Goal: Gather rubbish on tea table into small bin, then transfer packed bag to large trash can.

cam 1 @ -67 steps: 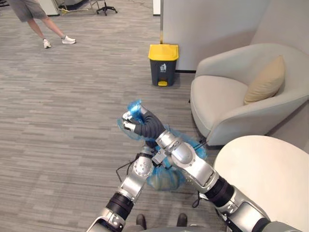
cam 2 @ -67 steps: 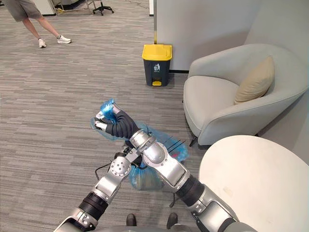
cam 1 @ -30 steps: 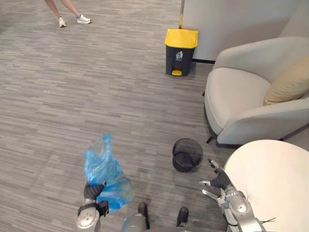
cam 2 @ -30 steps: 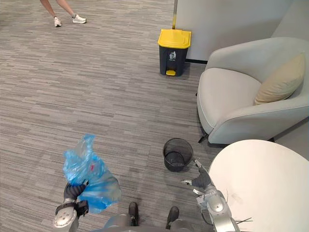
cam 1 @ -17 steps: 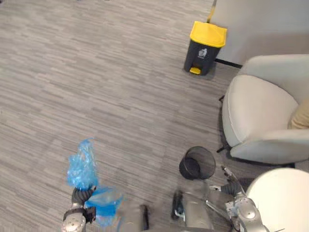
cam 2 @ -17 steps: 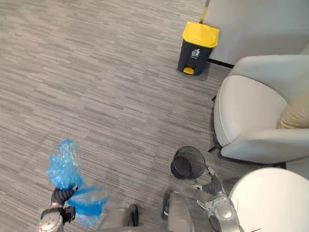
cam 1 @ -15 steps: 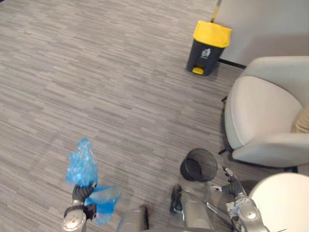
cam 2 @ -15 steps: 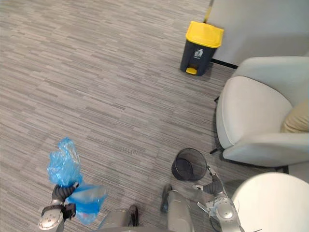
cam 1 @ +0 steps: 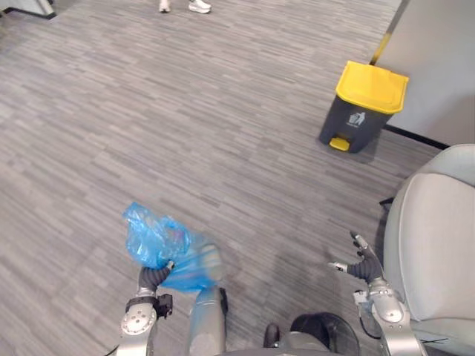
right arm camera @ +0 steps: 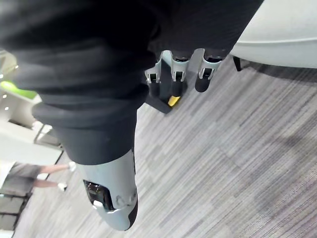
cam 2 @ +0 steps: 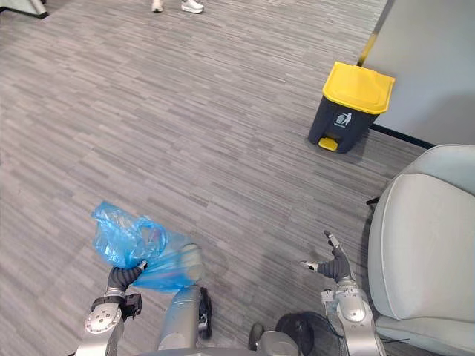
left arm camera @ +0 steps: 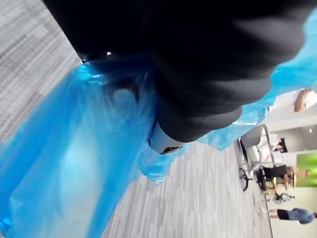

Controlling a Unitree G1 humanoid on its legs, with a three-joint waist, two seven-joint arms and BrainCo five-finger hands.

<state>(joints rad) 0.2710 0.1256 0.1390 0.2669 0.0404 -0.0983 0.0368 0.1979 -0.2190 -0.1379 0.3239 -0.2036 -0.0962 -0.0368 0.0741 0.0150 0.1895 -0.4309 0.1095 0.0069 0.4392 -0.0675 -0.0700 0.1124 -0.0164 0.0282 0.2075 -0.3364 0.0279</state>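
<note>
i'm on the carrying step, my left hand [cam 1: 151, 279] gripping the neck of the crumpled blue plastic bag [cam 1: 159, 245], well short of the yellow-lidded dark grey pedal bin [cam 1: 361, 111] (right hand [cam 1: 362, 268] slack-fingered, empty), so next i reckon i walk there and get it open.

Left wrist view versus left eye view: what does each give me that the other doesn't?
Left wrist view adds a close look at the translucent blue plastic bag pressed against the left hand's dark cover, and a far-off standing person. Left eye view adds the dark grey pedal bin with a closed yellow lid, the pale grey armchair, the black mesh bin, a person's white shoes and the right hand, open and empty. Both share the bag gripped in the left hand and the grey striped carpet.
</note>
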